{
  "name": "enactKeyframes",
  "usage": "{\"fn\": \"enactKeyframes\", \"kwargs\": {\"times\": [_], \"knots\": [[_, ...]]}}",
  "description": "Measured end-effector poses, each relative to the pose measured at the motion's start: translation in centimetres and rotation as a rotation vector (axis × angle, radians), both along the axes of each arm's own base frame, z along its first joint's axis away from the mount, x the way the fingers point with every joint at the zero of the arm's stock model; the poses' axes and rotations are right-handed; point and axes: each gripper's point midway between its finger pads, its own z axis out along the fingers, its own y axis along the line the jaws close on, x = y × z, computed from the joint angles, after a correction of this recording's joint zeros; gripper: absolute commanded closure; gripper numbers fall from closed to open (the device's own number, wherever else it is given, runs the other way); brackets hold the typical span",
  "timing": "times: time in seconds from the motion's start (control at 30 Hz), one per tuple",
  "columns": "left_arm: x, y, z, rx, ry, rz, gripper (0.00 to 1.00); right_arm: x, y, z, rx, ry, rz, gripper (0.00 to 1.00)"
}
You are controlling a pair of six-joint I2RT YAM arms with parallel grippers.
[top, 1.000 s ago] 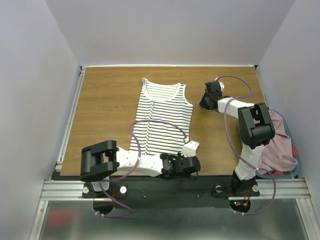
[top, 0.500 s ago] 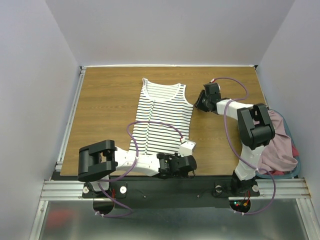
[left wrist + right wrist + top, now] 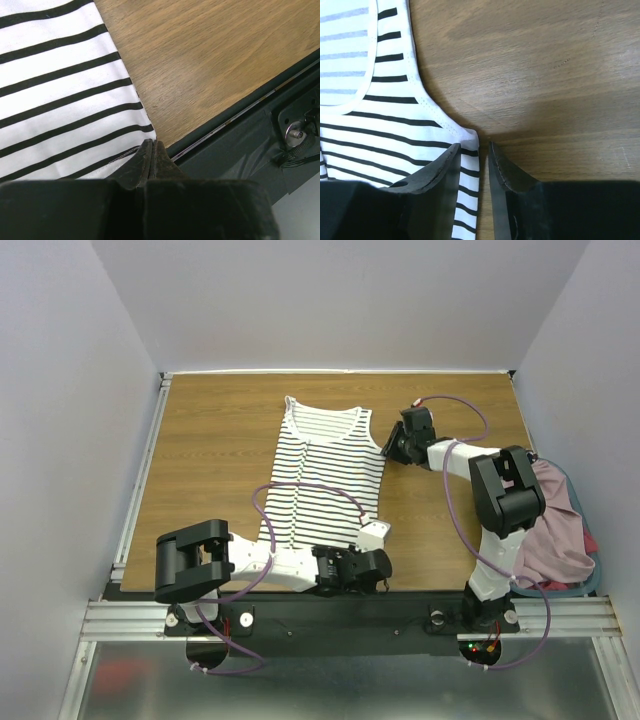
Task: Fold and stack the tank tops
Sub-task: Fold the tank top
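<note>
Striped tank top — left gripper together at hem corner, right gripper apart astride underarm corner

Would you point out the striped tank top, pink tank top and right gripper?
striped tank top [image 3: 325, 475], top external view, chest.
pink tank top [image 3: 560, 540], top external view, bunched cloth.
right gripper [image 3: 474, 146], right wrist view, between fingertips.

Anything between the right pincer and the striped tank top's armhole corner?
Nothing visible. The right pincer is already at the striped tank top, its open fingers straddling the side edge just below the armhole.
</note>
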Motion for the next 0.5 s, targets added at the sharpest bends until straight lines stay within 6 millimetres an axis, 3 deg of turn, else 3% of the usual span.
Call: {"fn": "enactKeyframes", "kwargs": {"times": [0.3,0.5], "knots": [[0.0,0.4,0.1,-0.016,0.004,-0.001,1.00,0.7,-0.1,-0.2,-0.003,-0.006,-0.018,0.94],[1.1,0.6,0.2,-0.032,0.002,0.012,1.00,2.2,-0.2,0.0,-0.021,-0.028,-0.041,0.97]]}}
